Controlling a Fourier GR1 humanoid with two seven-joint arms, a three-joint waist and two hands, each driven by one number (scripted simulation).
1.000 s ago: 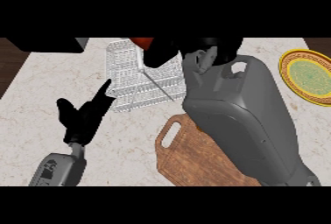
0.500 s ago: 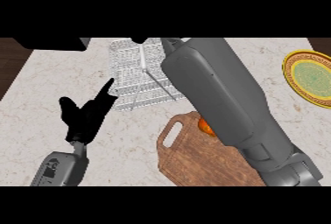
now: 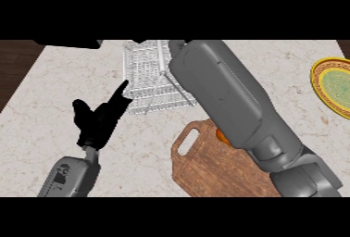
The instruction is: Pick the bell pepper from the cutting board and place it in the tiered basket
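Under the right forearm [image 3: 232, 106], an orange sliver of another item [image 3: 221, 135] shows on the board [image 3: 219, 166]; its hand is hidden. Left hand [image 3: 99, 121] rests open just left of the basket [image 3: 147, 74]. The pepper is likely light, smooth, firm; grasp around its body.

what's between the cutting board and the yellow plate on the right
In the head view, the robot's right forearm crosses between the cutting board and the plate; beyond the arm only bare counter shows.
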